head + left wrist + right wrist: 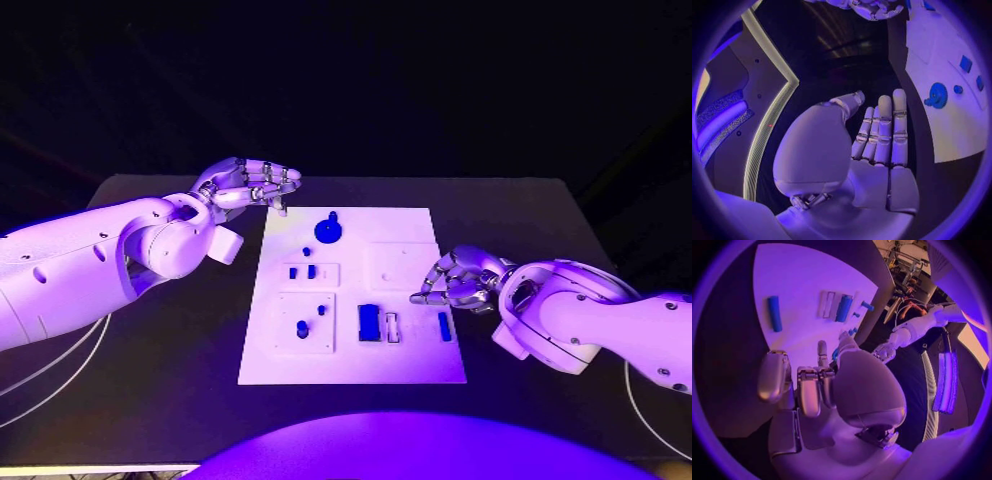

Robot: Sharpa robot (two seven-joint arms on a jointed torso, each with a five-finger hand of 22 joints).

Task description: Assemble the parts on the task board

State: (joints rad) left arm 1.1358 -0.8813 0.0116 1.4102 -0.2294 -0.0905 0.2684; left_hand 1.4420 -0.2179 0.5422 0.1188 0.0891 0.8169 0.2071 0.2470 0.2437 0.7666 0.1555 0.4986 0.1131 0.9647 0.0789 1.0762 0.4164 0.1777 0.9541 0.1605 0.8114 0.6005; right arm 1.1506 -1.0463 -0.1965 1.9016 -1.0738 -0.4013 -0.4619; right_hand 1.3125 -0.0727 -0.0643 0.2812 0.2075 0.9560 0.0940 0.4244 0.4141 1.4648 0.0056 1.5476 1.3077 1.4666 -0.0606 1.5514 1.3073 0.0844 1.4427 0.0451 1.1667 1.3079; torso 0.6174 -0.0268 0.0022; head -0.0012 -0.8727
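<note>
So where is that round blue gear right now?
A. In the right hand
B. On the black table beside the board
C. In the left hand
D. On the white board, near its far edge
D: the gear sits on the board near its far edge, with neither hand touching it.

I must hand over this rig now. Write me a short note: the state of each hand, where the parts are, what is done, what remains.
Left hand: above the far left corner of the task board, fingers curled in the head view, nothing seen in it.
Right hand: over the board's right edge, fingers curled, holding nothing that I can see.
Parts: blue gear at the far middle; small blue pieces on the left; blue block near the middle; blue bar by the right hand.
Done: cannot tell which parts are seated.
Left: the blue bar seems to lie loose; check the rest.
</note>
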